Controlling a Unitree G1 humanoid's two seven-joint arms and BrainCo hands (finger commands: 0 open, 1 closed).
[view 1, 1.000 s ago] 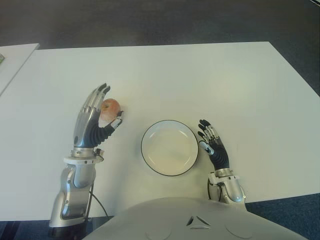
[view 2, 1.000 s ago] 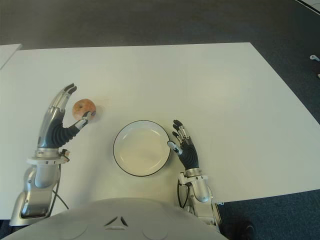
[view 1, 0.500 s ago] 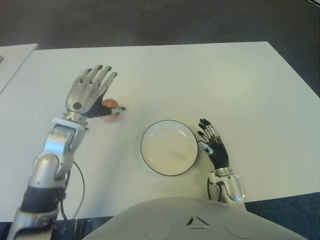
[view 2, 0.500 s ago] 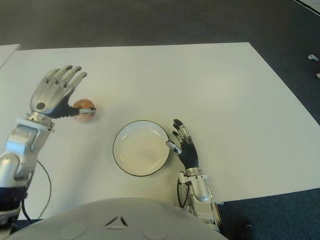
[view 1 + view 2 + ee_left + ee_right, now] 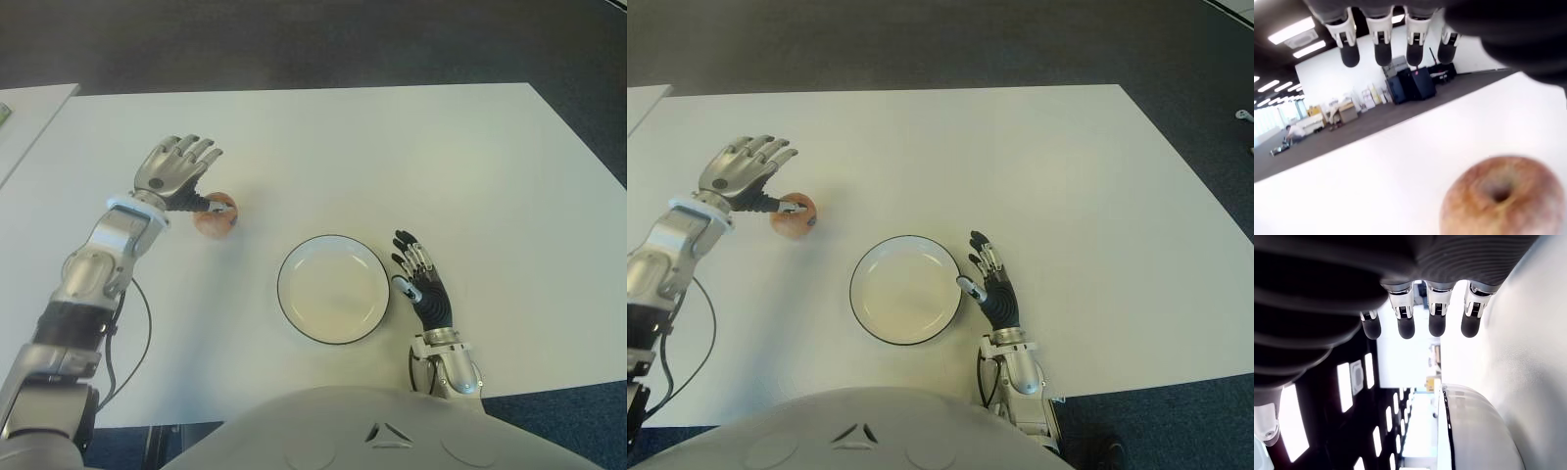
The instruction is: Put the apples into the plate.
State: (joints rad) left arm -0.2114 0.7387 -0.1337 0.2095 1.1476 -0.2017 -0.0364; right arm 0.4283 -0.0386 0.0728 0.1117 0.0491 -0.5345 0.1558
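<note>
One reddish-yellow apple (image 5: 217, 221) lies on the white table (image 5: 441, 166), left of the empty white plate (image 5: 333, 289) with a dark rim. My left hand (image 5: 184, 174) hovers palm down over the apple's far-left side with its fingers (image 5: 1382, 46) spread straight, holding nothing. Its thumb reaches to the apple's top. In the left wrist view the apple (image 5: 1503, 196) shows stem hollow up, just under the palm. My right hand (image 5: 419, 284) shows just right of the plate, fingers (image 5: 1405, 325) extended and relaxed, with the plate's rim (image 5: 1447, 406) close beside them.
A second white table (image 5: 20, 113) shows at the far left edge. A black cable (image 5: 132, 323) loops beside my left forearm. The table's near edge runs close to my body, and dark floor lies beyond its far and right edges.
My left hand has come down from upright beside the apple and turned palm down over it, the forearm swinging out to the left. The apple, the plate and the right hand have stayed put.
</note>
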